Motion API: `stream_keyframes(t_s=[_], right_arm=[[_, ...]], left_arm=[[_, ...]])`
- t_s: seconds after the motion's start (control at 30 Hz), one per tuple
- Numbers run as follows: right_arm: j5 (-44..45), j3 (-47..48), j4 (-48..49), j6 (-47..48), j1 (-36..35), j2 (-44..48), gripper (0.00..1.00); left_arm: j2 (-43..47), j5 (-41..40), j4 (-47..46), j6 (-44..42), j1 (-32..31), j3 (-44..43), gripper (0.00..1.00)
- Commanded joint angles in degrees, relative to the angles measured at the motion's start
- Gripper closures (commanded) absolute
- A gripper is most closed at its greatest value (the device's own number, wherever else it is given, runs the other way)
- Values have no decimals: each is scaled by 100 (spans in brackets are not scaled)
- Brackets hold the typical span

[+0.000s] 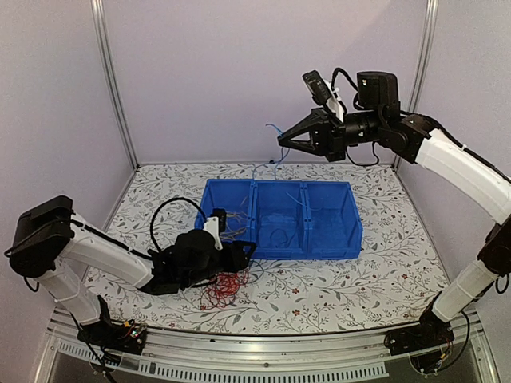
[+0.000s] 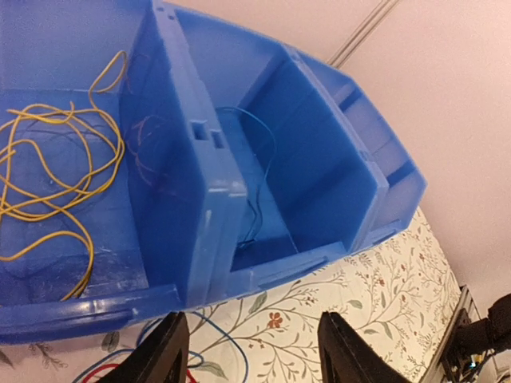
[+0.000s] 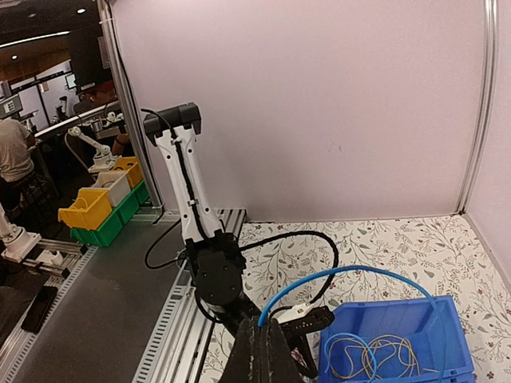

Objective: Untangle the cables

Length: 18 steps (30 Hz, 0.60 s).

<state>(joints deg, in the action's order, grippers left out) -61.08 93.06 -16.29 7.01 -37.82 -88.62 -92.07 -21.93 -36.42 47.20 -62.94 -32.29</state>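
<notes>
R gripper (image 1: 281, 140) is up high above the blue bin (image 1: 331, 239), fingers pinched fully together on a blue cable (image 3: 343, 273) that arcs off and hangs down twd the bin. L gripper (image 2: 251, 319) sits low at the bin's front-left corner, part open w/ nothing in it. Yellow cables (image 2: 48, 159) are in the left compartment, and red cables (image 1: 223, 289) are piled on the table (image 1: 359, 295) right by the L gripper.

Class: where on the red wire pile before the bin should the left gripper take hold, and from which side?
Probably an outer loop at the pile's near edge, from above. The red wires lie flat on the table, and the blue bin walls off the far side; the open left gripper fits over one loop.
</notes>
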Motion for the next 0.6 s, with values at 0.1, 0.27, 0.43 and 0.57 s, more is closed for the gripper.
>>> stream_keyframes(t_s=[0.1,0.27,0.43,0.57], right_arm=[[252,-313,294,162,257,-452,100],[124,-611,582,107,617,-947,100],[16,-798,692,144,958,-1521,100],[20,-882,545,240,1062,-1964,100]], left_arm=[[740,-206,239,-898,-465,36,45],[1274,-563,644,-913,-663,242,45],[1904,-999,968,-727,-720,634,45],[2457,-1345,1196,-579,-724,920,45]])
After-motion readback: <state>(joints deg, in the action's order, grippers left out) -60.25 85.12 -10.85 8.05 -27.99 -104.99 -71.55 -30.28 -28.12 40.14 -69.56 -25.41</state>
